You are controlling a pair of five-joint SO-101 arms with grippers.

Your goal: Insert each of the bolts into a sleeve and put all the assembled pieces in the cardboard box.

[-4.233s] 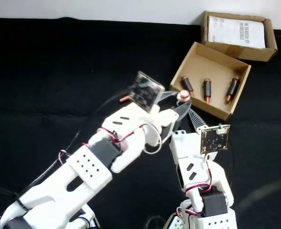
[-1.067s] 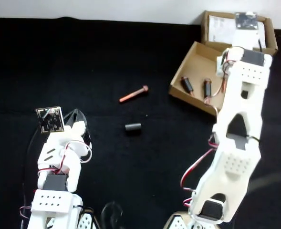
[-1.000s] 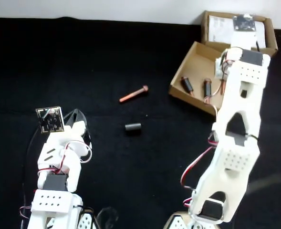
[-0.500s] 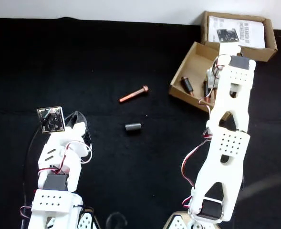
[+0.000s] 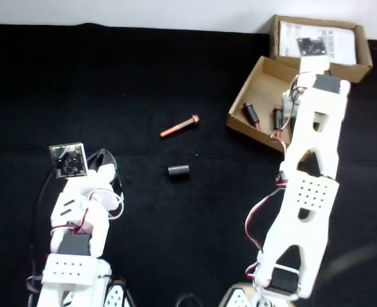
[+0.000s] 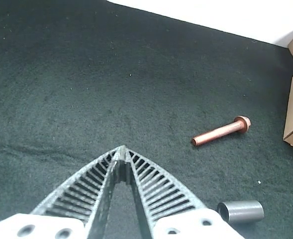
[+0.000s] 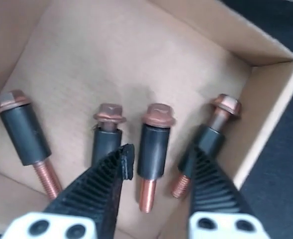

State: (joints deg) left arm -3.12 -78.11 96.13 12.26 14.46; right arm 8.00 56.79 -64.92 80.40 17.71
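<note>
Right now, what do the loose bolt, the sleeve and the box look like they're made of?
Bolt: likely metal, coppery and slightly glossy along its shank.
Sleeve: dark grey tube with a dull sheen; metal or plastic, cannot tell.
Box: plain brown cardboard, matte, with folded walls.

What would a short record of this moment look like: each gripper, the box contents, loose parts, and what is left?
left gripper: shut, nothing in it, above the black table
right gripper: open, over the cardboard box
assembled pieces: four, lying side by side in the box
bolt: loose on the table, outside the box
sleeve: loose on the table, apart from the bolt
left to do: join this last pair and box it
</note>
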